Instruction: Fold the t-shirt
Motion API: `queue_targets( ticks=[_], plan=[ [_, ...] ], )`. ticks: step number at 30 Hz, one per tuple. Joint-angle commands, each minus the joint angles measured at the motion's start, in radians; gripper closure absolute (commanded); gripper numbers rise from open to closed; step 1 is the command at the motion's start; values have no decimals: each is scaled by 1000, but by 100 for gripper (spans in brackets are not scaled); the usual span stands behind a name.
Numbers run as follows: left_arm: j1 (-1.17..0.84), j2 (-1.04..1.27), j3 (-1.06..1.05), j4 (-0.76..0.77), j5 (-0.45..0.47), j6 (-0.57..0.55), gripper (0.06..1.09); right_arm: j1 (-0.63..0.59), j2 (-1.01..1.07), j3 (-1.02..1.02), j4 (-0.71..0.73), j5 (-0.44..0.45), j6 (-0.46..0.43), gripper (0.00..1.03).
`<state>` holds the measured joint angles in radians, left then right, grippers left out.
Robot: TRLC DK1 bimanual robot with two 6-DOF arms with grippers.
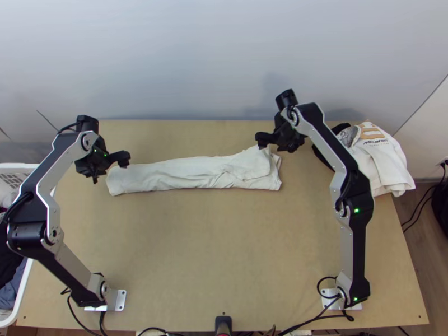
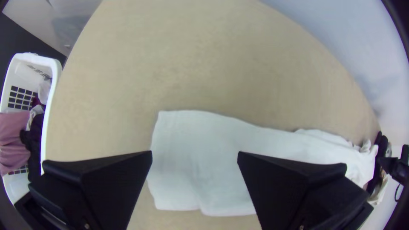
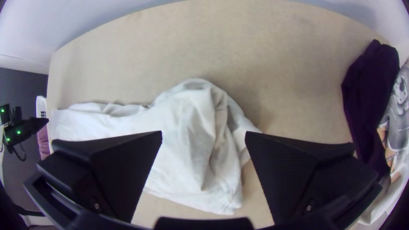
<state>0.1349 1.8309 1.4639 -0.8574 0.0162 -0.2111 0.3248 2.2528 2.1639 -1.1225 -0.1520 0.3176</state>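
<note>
A white t-shirt (image 1: 190, 173) lies folded into a long narrow strip across the table's upper middle, its right end rumpled with loose layers. Over its left end is my left gripper (image 1: 116, 162); over the upper right end is my right gripper (image 1: 269, 140). In the left wrist view, the fingers of the left gripper (image 2: 194, 155) stand wide open above the smooth end of the shirt (image 2: 204, 136). The right wrist view has the right gripper (image 3: 203, 136) open too, above the creased end of the shirt (image 3: 187, 119). Neither holds cloth.
Other clothes, a white printed garment (image 1: 381, 157) and a dark one (image 3: 370, 98), lie piled at the table's upper right corner. A white basket (image 1: 22, 285) with clothes stands beyond the left edge. Bare tabletop (image 1: 224, 246) lies between the arms' bases.
</note>
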Motion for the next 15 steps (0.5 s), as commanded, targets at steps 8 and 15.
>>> queue_targets(
  ticks=[8,15],
  plan=[
    [14,-125,-191,58,11,61,10,65,-113,30,-118,-23,-12,4],
    [-15,-50,-195,130,11,38,11,165,-102,62,-118,-23,-29,4]
  ],
)
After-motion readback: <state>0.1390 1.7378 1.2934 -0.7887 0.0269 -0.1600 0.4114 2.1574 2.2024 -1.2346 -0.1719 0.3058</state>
